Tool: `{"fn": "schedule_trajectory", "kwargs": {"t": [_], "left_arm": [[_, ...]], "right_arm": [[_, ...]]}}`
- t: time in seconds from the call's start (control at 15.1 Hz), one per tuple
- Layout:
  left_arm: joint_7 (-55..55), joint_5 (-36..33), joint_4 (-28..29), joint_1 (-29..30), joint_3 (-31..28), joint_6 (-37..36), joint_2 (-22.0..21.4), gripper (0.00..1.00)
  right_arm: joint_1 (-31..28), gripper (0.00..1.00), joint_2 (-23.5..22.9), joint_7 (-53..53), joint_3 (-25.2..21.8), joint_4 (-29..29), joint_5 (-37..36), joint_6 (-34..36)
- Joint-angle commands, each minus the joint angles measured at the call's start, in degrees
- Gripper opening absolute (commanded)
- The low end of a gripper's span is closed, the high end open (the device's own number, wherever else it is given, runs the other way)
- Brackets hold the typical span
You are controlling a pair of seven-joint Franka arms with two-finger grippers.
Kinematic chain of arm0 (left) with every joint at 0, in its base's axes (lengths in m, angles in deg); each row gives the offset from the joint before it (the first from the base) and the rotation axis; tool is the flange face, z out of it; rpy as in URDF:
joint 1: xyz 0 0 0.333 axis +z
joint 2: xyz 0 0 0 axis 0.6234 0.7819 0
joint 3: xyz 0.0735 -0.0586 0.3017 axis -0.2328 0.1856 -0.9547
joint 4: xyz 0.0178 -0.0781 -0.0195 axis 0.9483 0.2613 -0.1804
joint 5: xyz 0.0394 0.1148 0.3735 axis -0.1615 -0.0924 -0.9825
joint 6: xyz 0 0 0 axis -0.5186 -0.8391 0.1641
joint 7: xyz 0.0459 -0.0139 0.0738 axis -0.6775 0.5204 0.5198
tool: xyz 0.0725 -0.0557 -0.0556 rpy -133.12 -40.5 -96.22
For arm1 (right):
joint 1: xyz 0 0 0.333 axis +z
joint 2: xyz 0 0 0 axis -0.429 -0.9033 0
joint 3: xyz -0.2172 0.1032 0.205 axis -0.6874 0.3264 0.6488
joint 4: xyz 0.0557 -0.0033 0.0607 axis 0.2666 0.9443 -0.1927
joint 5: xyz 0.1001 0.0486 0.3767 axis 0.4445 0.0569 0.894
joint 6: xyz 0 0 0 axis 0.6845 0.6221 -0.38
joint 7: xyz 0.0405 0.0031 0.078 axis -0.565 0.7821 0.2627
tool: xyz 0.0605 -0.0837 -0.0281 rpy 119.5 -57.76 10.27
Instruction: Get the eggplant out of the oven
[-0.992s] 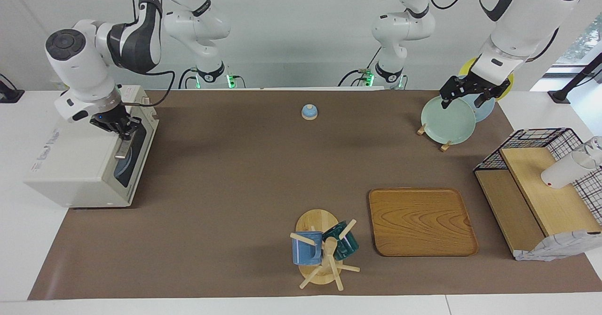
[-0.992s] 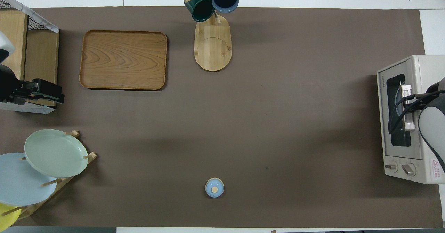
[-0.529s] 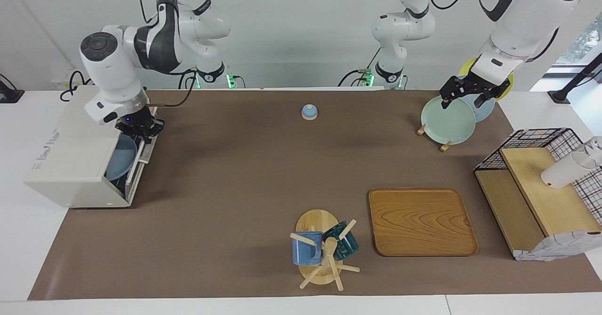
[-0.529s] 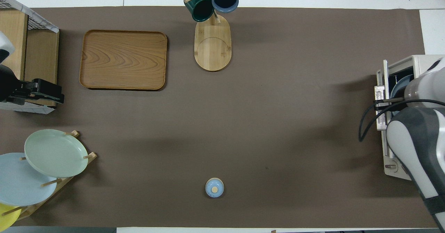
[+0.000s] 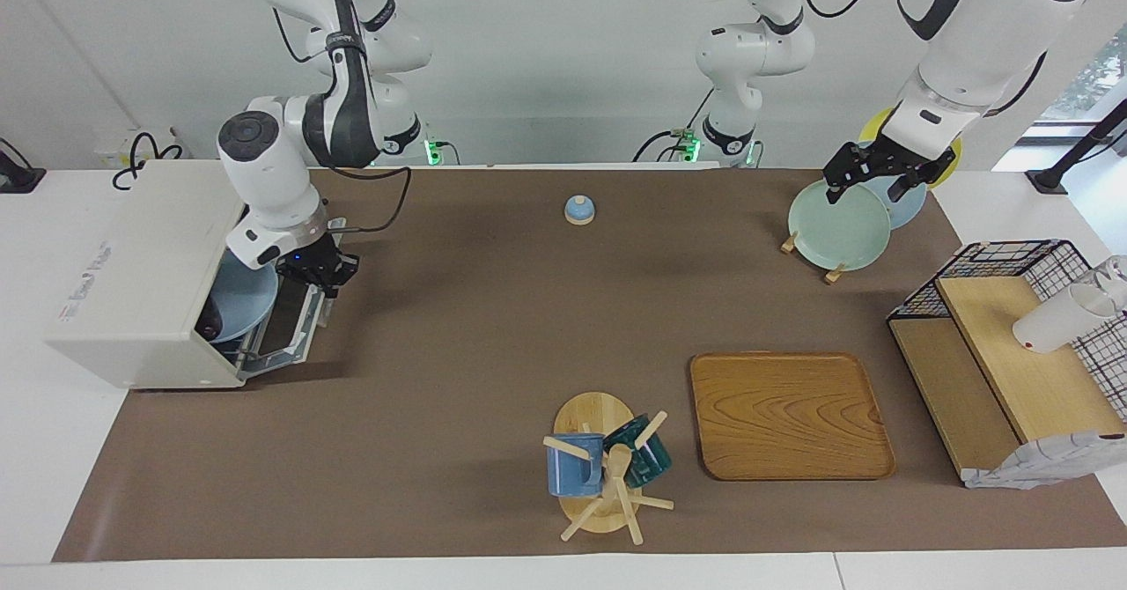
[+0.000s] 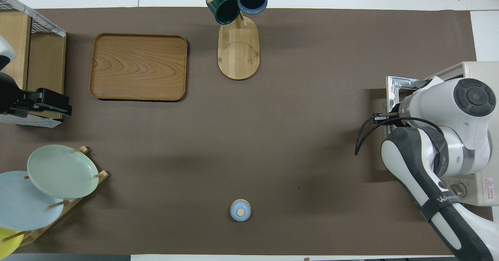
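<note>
Oven [image 5: 141,282]: door [image 5: 290,326] lowered for access. Right tool [image 5: 321,277] closed on handle. Left tool [image 5: 885,180] spread, waiting near plates [image 5: 836,224].

Legible text is sparse. The right arm [image 6: 440,210] carries white lettering on its dark band, reading "WAN" before it is cut off. The oven [image 6: 481,193] bears a red warning-triangle sticker at its corner [image 6: 489,184]; the print on its top panel [image 5: 91,271] is too small to read.
</note>
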Motion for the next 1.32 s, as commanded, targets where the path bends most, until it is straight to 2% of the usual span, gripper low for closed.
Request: {"fn": "schedule_trajectory", "kwargs": {"t": [0.0, 0.2, 0.46, 0.6, 0.66, 0.73, 0.79, 1.06, 1.26], "left_arm": [[-0.34, 0.36, 0.56, 1.07, 0.64, -0.30, -0.81, 1.00], [-0.34, 0.36, 0.56, 1.07, 0.64, -0.30, -0.81, 1.00], [-0.25, 0.36, 0.56, 1.07, 0.64, -0.30, -0.81, 1.00], [-0.25, 0.36, 0.56, 1.07, 0.64, -0.21, -0.90, 1.00], [-0.34, 0.36, 0.56, 1.07, 0.64, -0.21, -0.81, 1.00], [-0.25, 0.36, 0.56, 1.07, 0.64, -0.21, -0.90, 1.00], [-0.34, 0.36, 0.56, 1.07, 0.64, -0.29, -0.81, 1.00], [-0.34, 0.36, 0.56, 1.07, 0.64, -0.29, -0.81, 1.00], [-0.34, 0.36, 0.56, 1.07, 0.64, -0.30, -0.81, 1.00]], "right_arm": [[-0.96, 0.00, -1.69, 0.15, -0.85, -0.13, 1.17, -2.02], [-0.87, 0.00, -3.97, 0.06, -0.85, -0.30, 4.68, -2.72], [2.55, 0.00, -3.97, -1.16, -0.76, -1.00, 5.75, -1.68], [5.97, 0.00, -3.80, -6.76, -0.85, -4.06, 6.54, 2.95], [7.12, 0.13, -3.71, -9.14, -0.85, -6.78, 6.45, 6.81], [7.31, 0.39, -3.45, -10.12, -0.85, -9.42, 5.84, 10.25], [7.31, 0.49, -3.10, -10.22, -0.93, -11.62, 5.23, 13.06], [5.12, 0.49, -1.08, -9.43, -1.29, -13.05, -4.16, 17.03], [1.44, 0.49, -0.28, -3.83, -1.29, -12.70, -6.12, 18.19]]}}
